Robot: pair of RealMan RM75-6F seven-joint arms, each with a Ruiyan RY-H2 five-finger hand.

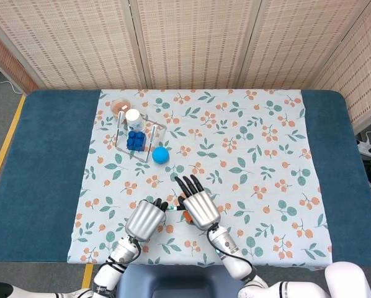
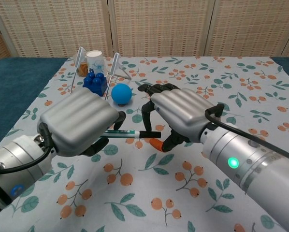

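Gripping pen [image 2: 130, 134], left hand [image 2: 79, 123], fingers curled

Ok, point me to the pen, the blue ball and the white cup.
pen [image 2: 127, 133], chest view, on the teal barrel between the hands.
blue ball [image 2: 121, 94], chest view, on its middle.
white cup [image 2: 94, 60], chest view, on its side wall.
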